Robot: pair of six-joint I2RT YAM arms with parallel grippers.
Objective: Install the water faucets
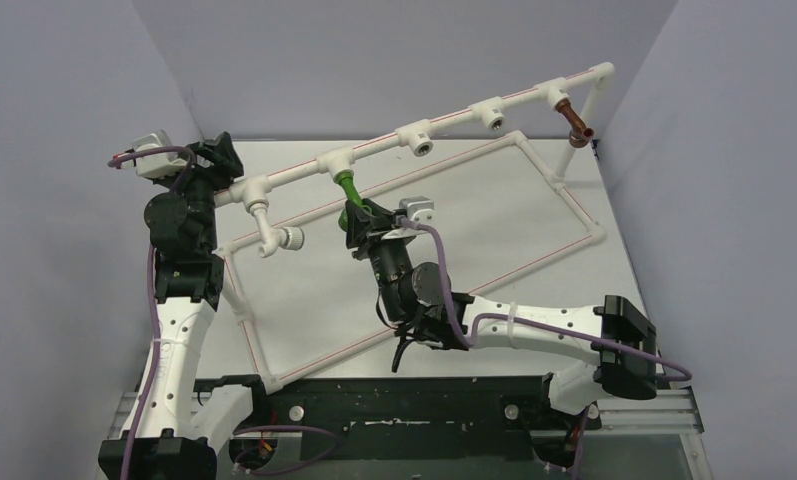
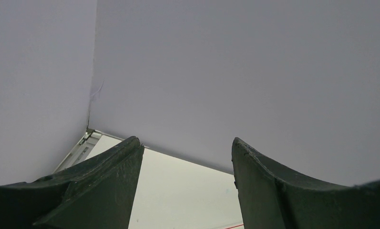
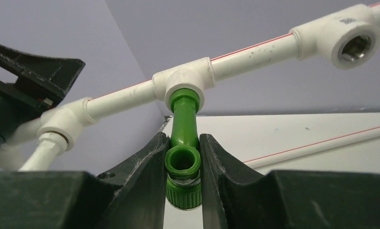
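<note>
My right gripper point(image 3: 183, 139) clamps the bright green plastic faucet point(image 3: 182, 164), whose spout sits between my fingers point(image 3: 145, 167). Its stem rises at twelve o'clock into a white plastic tee socket point(image 3: 183, 83). My left gripper point(image 2: 187, 145) stands apart, empty. The reddish-brown plastic faucet point(image 1: 577, 120) hangs at one o'clock.

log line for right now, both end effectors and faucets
right end effector: shut on green faucet, faucet end in white tee | left end effector: open, empty | reddish-brown faucet: in rightmost tee
</note>
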